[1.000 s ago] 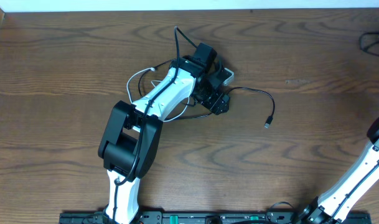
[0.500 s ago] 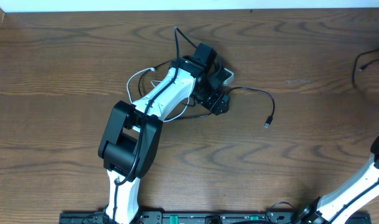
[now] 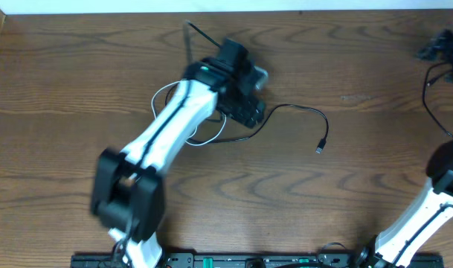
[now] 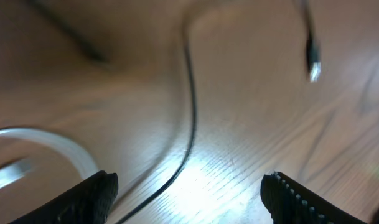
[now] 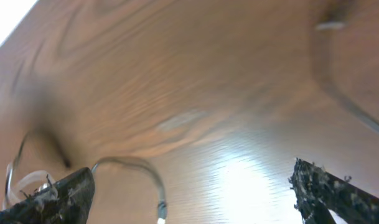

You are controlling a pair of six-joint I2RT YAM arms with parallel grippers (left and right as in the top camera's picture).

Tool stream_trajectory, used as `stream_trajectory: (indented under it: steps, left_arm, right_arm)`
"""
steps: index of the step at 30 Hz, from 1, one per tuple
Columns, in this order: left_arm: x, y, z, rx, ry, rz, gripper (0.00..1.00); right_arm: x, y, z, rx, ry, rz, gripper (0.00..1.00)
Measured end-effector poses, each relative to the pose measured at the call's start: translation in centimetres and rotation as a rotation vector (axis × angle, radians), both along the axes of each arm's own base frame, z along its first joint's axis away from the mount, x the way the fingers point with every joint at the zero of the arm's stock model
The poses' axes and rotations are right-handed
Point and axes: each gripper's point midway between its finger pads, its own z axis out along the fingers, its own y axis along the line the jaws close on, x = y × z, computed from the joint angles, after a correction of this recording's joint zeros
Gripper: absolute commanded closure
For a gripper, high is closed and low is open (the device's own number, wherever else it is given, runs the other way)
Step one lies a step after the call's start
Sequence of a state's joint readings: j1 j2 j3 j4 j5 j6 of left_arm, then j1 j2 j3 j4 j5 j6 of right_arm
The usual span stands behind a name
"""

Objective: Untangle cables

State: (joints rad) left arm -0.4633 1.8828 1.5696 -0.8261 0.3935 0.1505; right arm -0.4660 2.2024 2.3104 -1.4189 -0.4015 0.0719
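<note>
Left claw (image 4: 189,180): jaws spread wide, gripping nothing, above the far middle of the table (image 3: 77,67).
Under the left claw: the black cable (image 4: 190,93) runs along the wood below the gap between the fingers (image 4: 96,193); whether it touches them cannot be told.
Black cable: from beneath the left claw it arcs to the right, then bends down to its small plug (image 3: 320,149), which lies loose on the table.
White cable (image 3: 163,95): loops just left of the left claw, partly hidden under the blurred left arm (image 3: 166,134).
Right claw (image 5: 190,171): jaws spread wide and empty, above the right side, close to another black cable.
</note>
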Motion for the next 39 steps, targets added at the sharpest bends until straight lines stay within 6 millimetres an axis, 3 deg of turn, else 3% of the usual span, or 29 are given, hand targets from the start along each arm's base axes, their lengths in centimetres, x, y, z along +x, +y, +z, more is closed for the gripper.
stream_trajectory:
  steps: [4, 6, 8, 12, 18, 23, 27, 28, 30, 36, 39]
  left_arm:
    - [0.7, 4.6, 8.3, -0.014, -0.124, 0.248, 0.25]
    - [0.2, 7.6, 10.3, 0.003, -0.126, 0.387, 0.25]
    - [-0.5, 10.5, 10.7, 0.039, -0.089, 0.516, 0.25]
    - [-0.3, 13.7, 8.2, 0.099, -0.012, 0.670, 0.25]
    - [0.0, 14.7, 1.2, 0.181, 0.104, 0.790, 0.31]
    - [1.8, 14.7, -4.2, 0.199, 0.123, 0.850, 0.44]
    - [3.2, 14.4, -7.3, 0.205, 0.128, 0.866, 0.60]
    - [3.5, 14.4, -7.9, 0.205, 0.128, 0.874, 0.68]
    - [3.9, 14.3, -8.6, 0.205, 0.126, 0.873, 0.92]
    - [3.3, 14.5, -8.7, 0.234, 0.146, 0.852, 0.92]
    - [2.3, 14.7, -6.0, 0.251, 0.150, 0.818, 0.93]
  right_arm:
    - [1.4, 7.4, 0.0, 0.007, -0.008, 0.215, 0.03]
    - [1.7, 10.5, 0.0, -0.001, -0.010, 0.297, 0.03]
    - [1.9, 13.4, -0.1, -0.022, -0.004, 0.362, 0.02]
    - [2.2, 16.0, -0.4, -0.062, 0.008, 0.402, 0.02]
    - [2.1, 15.5, -0.7, -0.091, 0.035, 0.358, 0.02]
    - [1.4, 15.1, -0.9, -0.093, 0.071, 0.341, 0.02]
    - [1.1, 15.1, -0.9, -0.091, 0.084, 0.341, 0.03]
    - [1.1, 15.1, -1.0, -0.090, 0.085, 0.341, 0.03]
    - [1.1, 15.1, -1.0, -0.090, 0.086, 0.341, 0.03]
    - [1.0, 15.2, -1.0, -0.088, 0.087, 0.338, 0.07]
    - [1.1, 15.5, -0.9, -0.083, 0.085, 0.343, 0.07]
